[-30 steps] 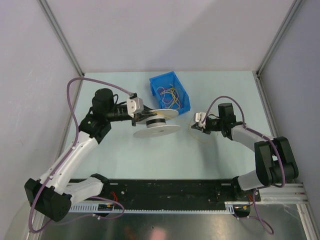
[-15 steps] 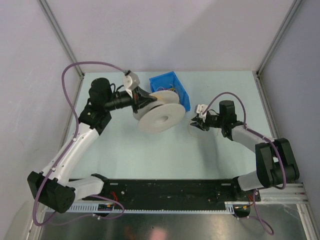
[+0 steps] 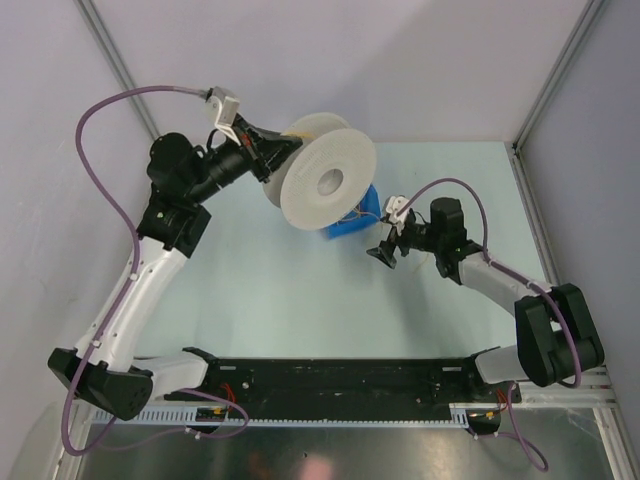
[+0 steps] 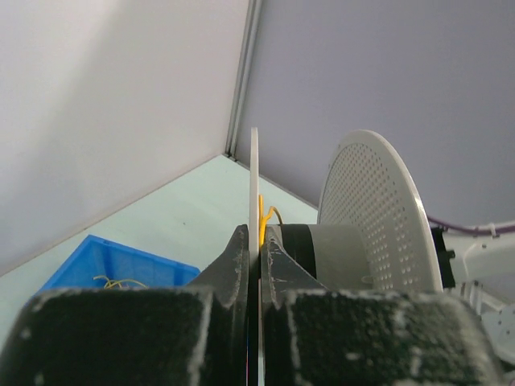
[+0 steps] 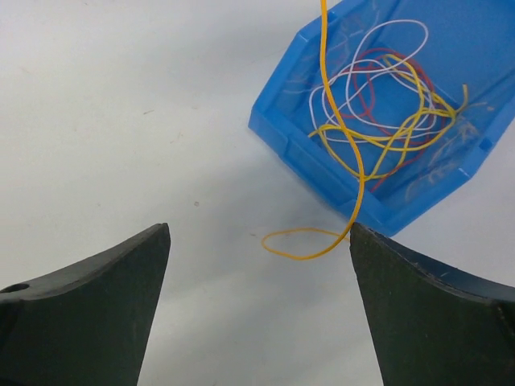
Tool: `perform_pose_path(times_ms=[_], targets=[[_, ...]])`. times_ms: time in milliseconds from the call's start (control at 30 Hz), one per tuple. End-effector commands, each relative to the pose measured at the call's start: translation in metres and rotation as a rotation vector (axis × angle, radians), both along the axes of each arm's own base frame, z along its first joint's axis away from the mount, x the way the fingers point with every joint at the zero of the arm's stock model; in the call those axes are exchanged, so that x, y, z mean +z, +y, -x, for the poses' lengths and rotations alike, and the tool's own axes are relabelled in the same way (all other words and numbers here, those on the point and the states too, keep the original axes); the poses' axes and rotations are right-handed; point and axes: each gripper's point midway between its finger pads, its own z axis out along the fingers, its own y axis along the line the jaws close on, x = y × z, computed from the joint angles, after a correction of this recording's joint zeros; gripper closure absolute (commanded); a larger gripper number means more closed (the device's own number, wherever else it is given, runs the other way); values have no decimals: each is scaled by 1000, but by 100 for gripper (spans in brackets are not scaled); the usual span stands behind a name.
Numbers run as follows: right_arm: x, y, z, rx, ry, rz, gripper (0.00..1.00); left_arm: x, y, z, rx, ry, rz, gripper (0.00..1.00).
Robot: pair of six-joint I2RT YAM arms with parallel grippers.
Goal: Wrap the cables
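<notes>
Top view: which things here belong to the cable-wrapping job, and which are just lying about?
Part of the job: white spool, clamped by its flange in the left tool; yellow cable passing in front of the blue bin; tangled cables inside it; open right tool.
Just there: mauve hoses; black rail at the near edge.

**No Readable Markings**

I can read no word, number, brand or sign in any of my views. The white spool (image 3: 345, 160) and the blue bin (image 5: 306, 157) show only plain surfaces.
</notes>
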Motion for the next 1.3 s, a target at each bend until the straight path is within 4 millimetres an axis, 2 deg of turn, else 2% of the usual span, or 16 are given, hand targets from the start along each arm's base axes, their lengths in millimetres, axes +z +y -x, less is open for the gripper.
perform_pose_path(times_ms=[0,133,300,400,467,567,600,667,833,933,1033,1133,1267], targets=[[32,11,-14,-58,-29,-72,2,62,18,8,82,-78,148,100],[27,18,-32,-132,46,-141,9,67,25,8,117,-61,183,100],[11,32,-46,-148,187,-190,34,70,40,-2,220,-13,246,100],[-1,39,-46,-132,220,-183,54,74,49,-7,274,14,297,100],[-4,43,-43,-115,222,-171,72,76,55,-12,314,37,329,100],[1,48,-32,-74,190,-138,93,70,65,-24,412,82,356,100],[6,51,-25,-44,162,-115,97,64,69,-30,459,106,352,100],[17,57,-4,32,101,-62,99,51,74,-41,544,144,328,100],[57,72,66,251,-105,69,100,15,78,-62,740,193,216,100],[84,75,93,301,-202,97,100,-10,74,-72,833,191,104,100],[114,75,106,303,-293,105,100,-44,70,-80,877,211,3,100],[145,74,109,270,-376,95,100,-79,59,-83,840,234,-98,100],[173,72,98,200,-455,91,100,-117,24,-69,619,227,-234,100]])
